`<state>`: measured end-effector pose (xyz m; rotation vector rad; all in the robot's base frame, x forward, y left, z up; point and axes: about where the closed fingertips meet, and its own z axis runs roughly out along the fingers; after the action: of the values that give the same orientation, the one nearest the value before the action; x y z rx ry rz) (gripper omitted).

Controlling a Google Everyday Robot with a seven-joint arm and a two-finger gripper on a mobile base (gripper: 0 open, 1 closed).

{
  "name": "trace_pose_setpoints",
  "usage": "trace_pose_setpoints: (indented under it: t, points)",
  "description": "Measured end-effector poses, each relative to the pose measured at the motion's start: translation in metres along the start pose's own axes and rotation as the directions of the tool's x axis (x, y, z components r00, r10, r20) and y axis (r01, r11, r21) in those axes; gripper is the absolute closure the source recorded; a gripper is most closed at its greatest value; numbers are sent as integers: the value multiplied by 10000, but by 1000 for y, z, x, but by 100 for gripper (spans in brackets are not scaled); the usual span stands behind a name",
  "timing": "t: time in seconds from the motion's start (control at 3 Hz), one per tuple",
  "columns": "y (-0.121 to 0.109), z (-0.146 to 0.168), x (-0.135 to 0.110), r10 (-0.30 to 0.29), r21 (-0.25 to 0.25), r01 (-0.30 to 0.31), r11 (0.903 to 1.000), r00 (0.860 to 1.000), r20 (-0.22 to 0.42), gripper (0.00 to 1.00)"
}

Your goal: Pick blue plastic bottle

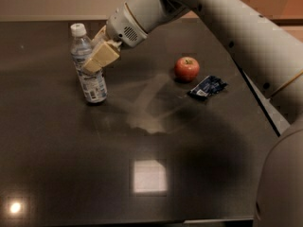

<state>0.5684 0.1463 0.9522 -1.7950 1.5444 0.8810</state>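
The blue plastic bottle [93, 87] is clear with a white cap and a blue-and-white label. It stands at the table's left rear, leaning slightly left. My gripper [93, 62] reaches in from the upper right and is shut on the bottle's middle. One tan finger pad [101, 56] lies across the bottle's front. The other finger is mostly hidden behind it. The bottle's base is at, or just above, the dark tabletop [199, 174].
A red apple [186, 68] sits right of centre, with a small flat blue snack packet [207, 87] just to its right. My white arm [227, 27] crosses the upper right. The table's right edge runs diagonally near the robot body [284, 183].
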Motion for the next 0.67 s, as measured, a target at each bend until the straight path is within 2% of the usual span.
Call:
trace_pose_setpoints:
  t: [0.33,0.67]
  points:
    - [7,-36,-13,-202,148,198,9997,9993,310,100]
    - [14,-74,-28,-375,286,364,9989,9984,425,100]
